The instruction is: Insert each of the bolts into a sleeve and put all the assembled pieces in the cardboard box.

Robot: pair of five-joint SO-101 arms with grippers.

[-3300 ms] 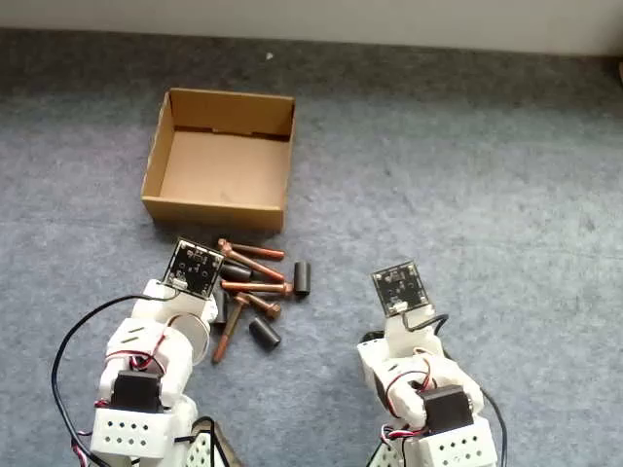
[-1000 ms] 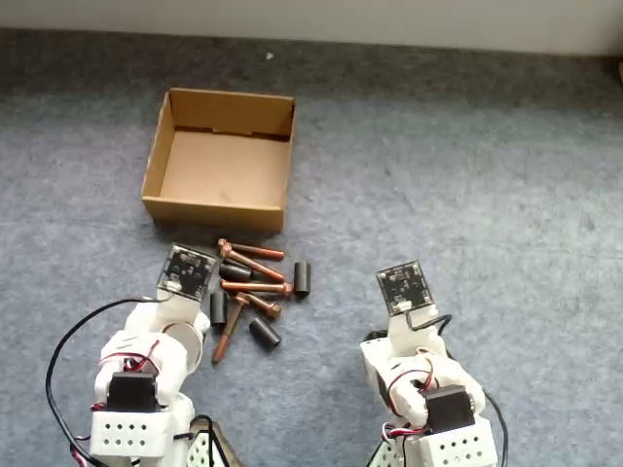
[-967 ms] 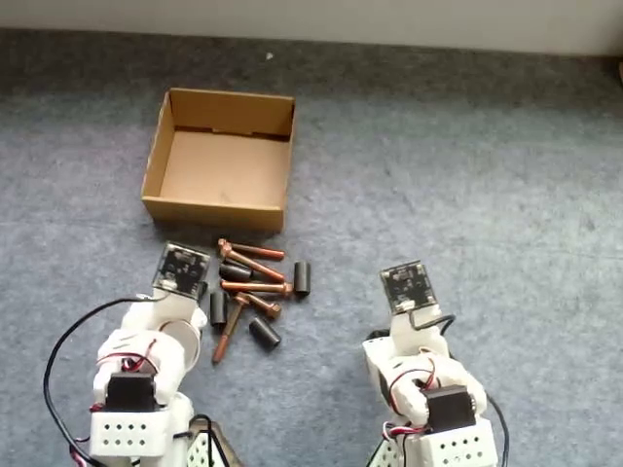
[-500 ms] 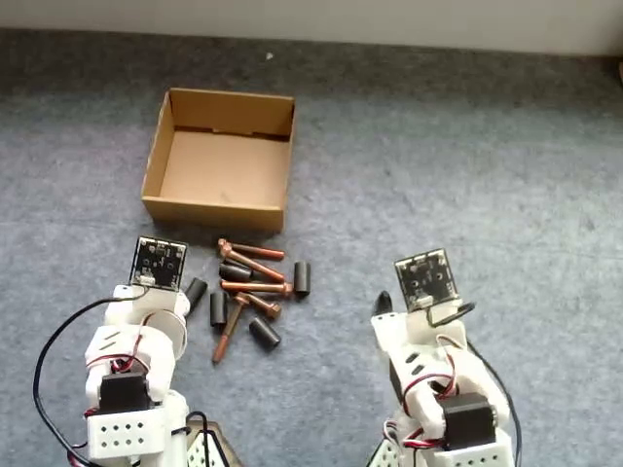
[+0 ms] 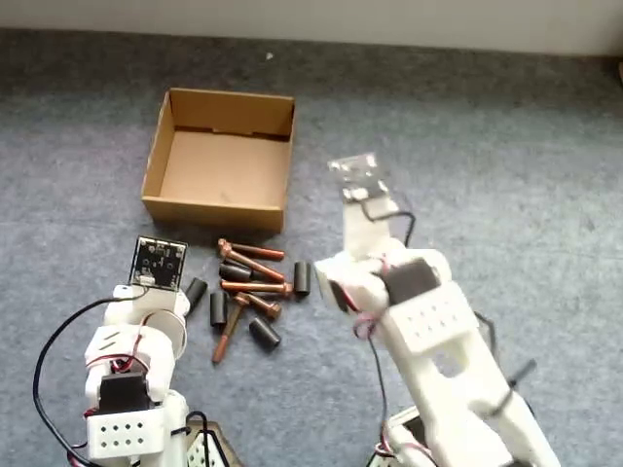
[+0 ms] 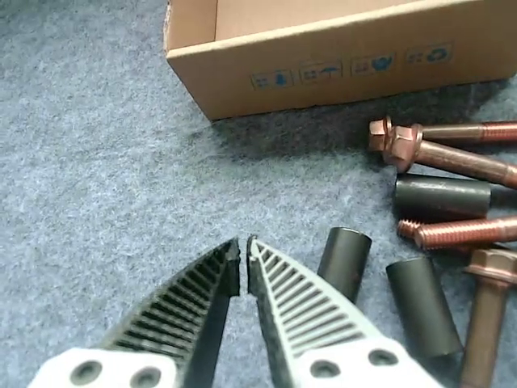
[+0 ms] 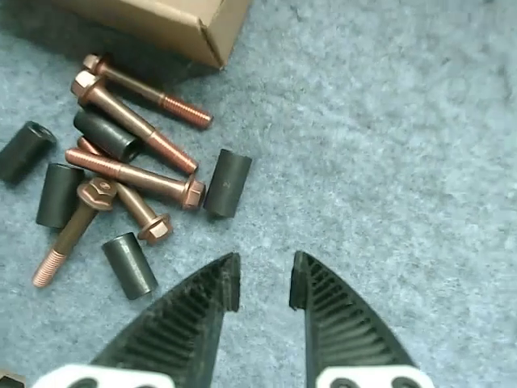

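Note:
Several copper bolts (image 5: 255, 287) and several black sleeves (image 5: 302, 277) lie loose in a pile on the carpet just in front of the open cardboard box (image 5: 158, 146). My left gripper (image 6: 243, 260) is shut on nothing, low over the carpet beside the outermost sleeve (image 6: 345, 259) on the pile's left side. My right arm (image 5: 389, 282) stretches out over the pile's right side. Its gripper (image 7: 265, 283) hangs open above bare carpet, a little short of a lone sleeve (image 7: 228, 183) and a bolt head (image 7: 192, 193).
The box (image 6: 323, 56) is empty and stands close behind the pile; its corner (image 7: 202, 32) is near the farthest bolt (image 7: 145, 91). Grey carpet stretches to the right of the pile. A pale wall strip runs along the far edge.
My right arm has swung up and forward from its folded rest pose to above the pile's right side. My left arm shifted left earlier, uncovering a sleeve, and has since held still.

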